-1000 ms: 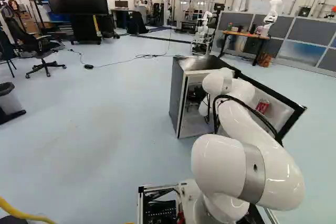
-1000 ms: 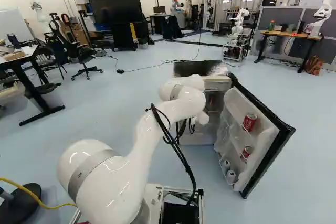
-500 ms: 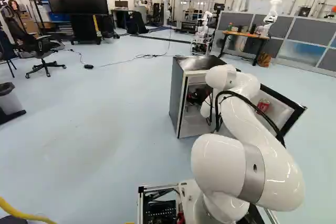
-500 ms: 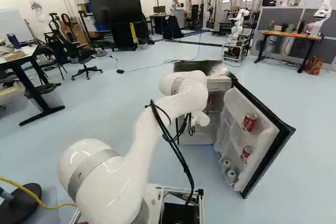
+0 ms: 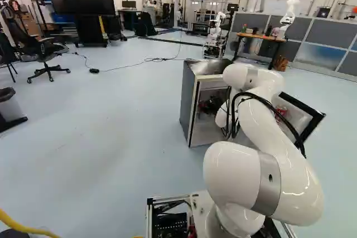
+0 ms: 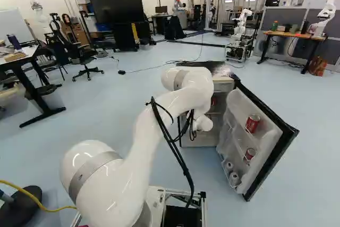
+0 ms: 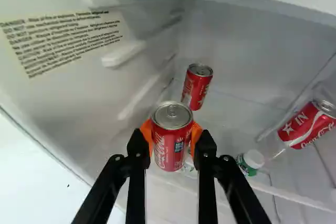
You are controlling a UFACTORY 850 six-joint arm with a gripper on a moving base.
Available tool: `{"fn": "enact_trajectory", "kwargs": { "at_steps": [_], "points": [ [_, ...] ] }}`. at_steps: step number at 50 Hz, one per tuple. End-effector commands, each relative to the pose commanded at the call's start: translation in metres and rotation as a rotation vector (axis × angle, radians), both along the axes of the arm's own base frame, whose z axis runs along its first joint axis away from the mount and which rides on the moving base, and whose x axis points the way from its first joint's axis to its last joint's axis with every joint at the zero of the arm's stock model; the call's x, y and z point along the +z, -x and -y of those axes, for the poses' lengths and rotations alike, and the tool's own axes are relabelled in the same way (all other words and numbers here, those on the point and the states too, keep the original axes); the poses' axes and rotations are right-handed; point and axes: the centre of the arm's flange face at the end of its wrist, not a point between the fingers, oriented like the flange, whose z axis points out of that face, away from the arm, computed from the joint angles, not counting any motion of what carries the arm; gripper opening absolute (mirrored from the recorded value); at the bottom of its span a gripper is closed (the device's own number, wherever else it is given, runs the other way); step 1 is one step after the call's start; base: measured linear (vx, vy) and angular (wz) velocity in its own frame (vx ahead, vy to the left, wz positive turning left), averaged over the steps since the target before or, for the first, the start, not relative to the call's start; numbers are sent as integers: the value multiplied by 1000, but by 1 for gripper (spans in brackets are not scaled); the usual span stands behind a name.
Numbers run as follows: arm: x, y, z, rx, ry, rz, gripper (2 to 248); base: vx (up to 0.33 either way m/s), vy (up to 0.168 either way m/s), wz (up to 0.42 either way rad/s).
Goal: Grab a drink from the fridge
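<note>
the black two-fingered gripper is clamping a red cylindrical metal can between its pads. it is showing right of centre in the left base view.

- The white arm reaches up and ahead from its big round shoulder.
- It bends near the top (like a fat round knee), and the wrist sits lower than that bend.
- Black cables hang along the arm.
- The gripper has its black fingers apart, with orange pads hugging a red can from both sides.
</note>
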Motion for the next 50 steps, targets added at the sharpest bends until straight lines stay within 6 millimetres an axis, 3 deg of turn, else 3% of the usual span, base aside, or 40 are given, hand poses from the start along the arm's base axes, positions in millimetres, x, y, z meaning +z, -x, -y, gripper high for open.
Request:
{"fn": "enact_trajectory", "kwargs": {
  "at_steps": [50],
  "points": [
    [89, 99, -8, -73, -56, -94, 92, 0, 0, 0]
  ]
}}
